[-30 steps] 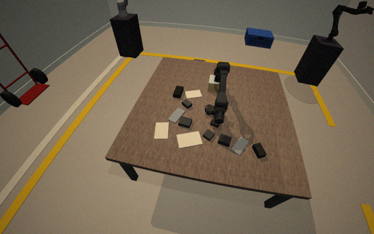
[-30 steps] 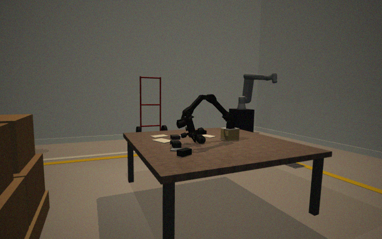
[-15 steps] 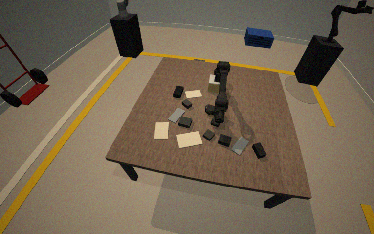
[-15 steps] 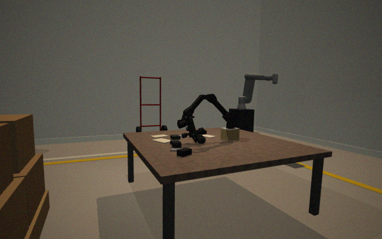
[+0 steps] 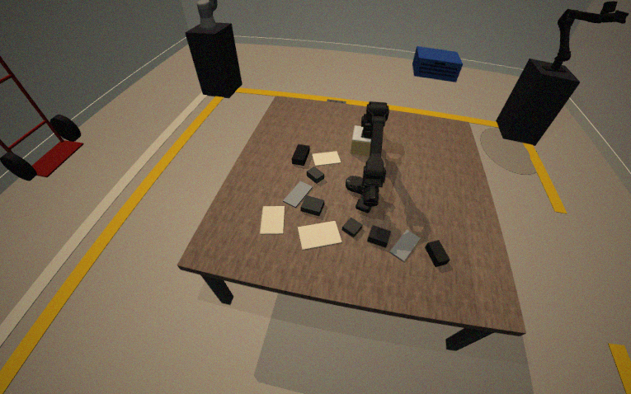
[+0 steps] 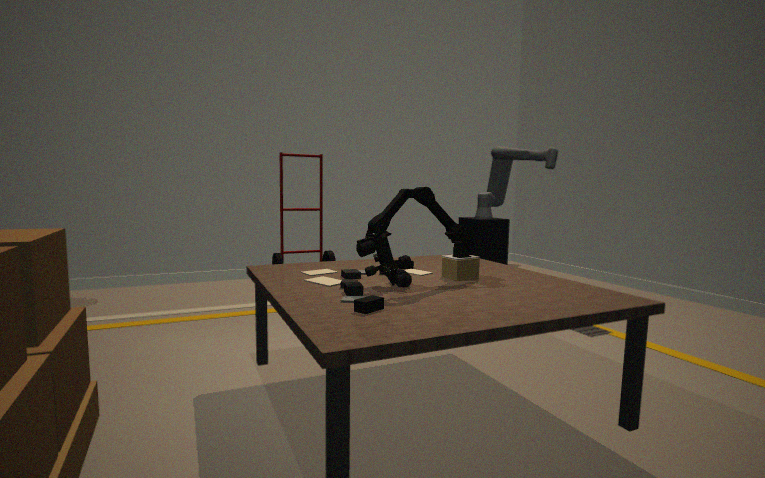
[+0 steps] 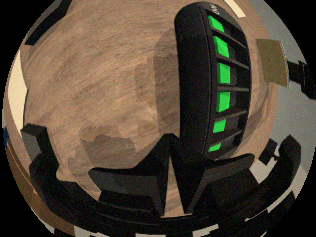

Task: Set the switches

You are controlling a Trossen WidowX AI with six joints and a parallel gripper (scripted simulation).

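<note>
The dark grey controller unit [image 7: 194, 79] [image 5: 354, 184] is upper right of centre in the wrist view, its long side wall towards the camera. Its top, with six rocker switches [image 7: 223, 74] in a row, faces right; green shows on all six, but I cannot tell which ends are pressed. No green shows in the top view. The unit looks tilted, but whether its base is flat is unclear. The label is not visible. My gripper [image 7: 168, 137] is shut and empty, its tips close to the unit's near lower end in the wrist view; contact cannot be told.
Dark modules [image 5: 313, 205] [image 5: 379, 236] [image 5: 437, 252], cream sheets [image 5: 319, 235] [image 5: 272, 219] and grey plates [image 5: 298, 194] [image 5: 404, 246] lie on the bench [image 5: 259, 264]. A pale block [image 5: 360, 147] stands by my arm's base. The dark shape just in front of my wrist is part of my gripper or the unit.
</note>
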